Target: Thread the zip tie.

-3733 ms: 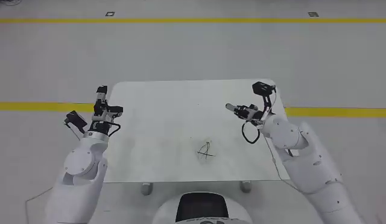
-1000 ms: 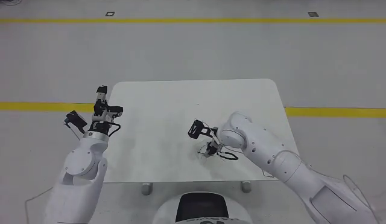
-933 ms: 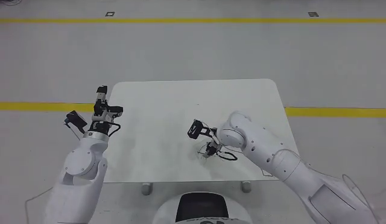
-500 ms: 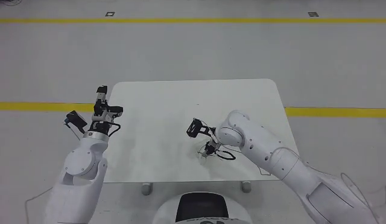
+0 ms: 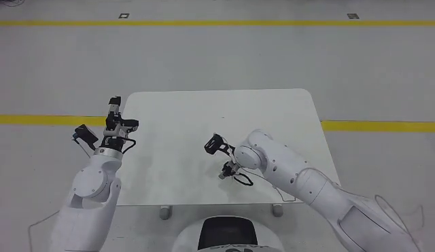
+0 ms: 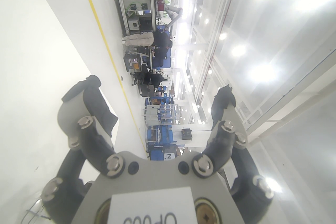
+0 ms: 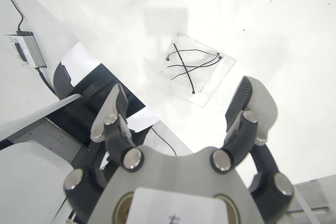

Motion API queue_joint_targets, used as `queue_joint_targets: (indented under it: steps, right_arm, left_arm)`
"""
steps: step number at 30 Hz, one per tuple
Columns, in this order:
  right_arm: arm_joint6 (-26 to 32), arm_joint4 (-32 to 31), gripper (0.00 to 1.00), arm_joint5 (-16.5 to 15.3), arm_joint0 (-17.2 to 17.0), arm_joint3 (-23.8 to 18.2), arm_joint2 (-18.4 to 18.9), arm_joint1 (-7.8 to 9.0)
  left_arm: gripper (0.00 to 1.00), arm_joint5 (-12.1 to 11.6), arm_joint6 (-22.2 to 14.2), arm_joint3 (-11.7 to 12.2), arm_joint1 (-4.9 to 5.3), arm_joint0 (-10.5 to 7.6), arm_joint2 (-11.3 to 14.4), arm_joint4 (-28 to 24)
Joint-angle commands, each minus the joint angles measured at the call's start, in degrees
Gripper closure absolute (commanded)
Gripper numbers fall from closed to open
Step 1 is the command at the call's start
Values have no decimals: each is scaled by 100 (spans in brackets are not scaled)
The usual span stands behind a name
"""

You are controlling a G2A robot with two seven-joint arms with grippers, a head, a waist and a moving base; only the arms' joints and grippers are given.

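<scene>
My R gripper (image 7: 181, 84) hangs wide open over the zip ties (image 7: 187, 66). L gripper (image 6: 157, 86) wide too, by table (image 5: 204, 109) edge

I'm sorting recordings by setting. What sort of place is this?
Probably a factory hall or industrial lab: yellow lines on a wide pale floor, blue workbenches with equipment, and a high ceiling with many lights.
</scene>
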Motion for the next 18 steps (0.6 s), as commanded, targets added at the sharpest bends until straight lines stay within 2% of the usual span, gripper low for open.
queue_joint_targets:
  steps: [1,6,12,18]
  right_arm:
    - [15,-23,0,-32,8,8,-12,-2]
    - [15,-23,0,-32,8,8,-12,-2]
    - [-47,92,0,359,-54,126,76,-39]
    - [-69,94,0,363,-49,136,75,-50]
  left_arm:
    - [0,0,0,0,0,0,0,0]
    - [0,0,0,0,0,0,0,0]
    - [0,0,0,0,0,0,0,0]
    - [0,0,0,0,0,0,0,0]
